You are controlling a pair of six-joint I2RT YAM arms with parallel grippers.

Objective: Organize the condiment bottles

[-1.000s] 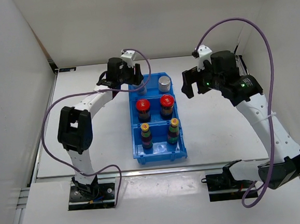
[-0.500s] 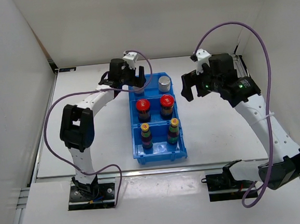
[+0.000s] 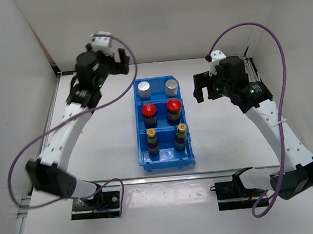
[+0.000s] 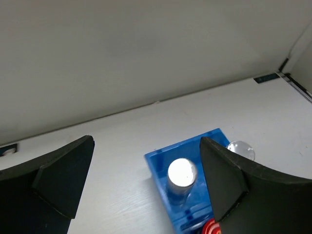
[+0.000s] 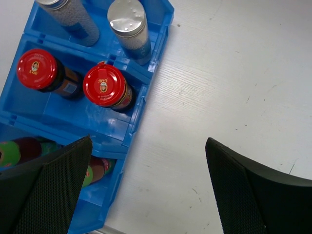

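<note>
On a white table (image 3: 105,148), a blue bin (image 3: 166,160) with three rows is holding all six condiment bottles, two to a row, all upright.

In the far row, two silver-lidded bottles (image 3: 144,88) are standing side by side. The right wrist view is showing tiny dots on one silver lid. In the middle row, two red-capped jars (image 3: 149,111) are sitting next to each other. Each red cap is carrying a small round yellow emblem, and its writing is too small to read. In the near row, two slim yellow-capped bottles (image 3: 152,133) are wearing green labels, and their lettering is also too small to make out.

The left gripper (image 3: 119,64) is hanging in the air beyond the bin's far left corner, well apart from the bottles. Its fingers are spread wide and gripping nothing. The right gripper (image 3: 202,89) is hovering just to the right of the bin's far end. Its fingers are also spread wide, and they are not touching any bottle.
</note>
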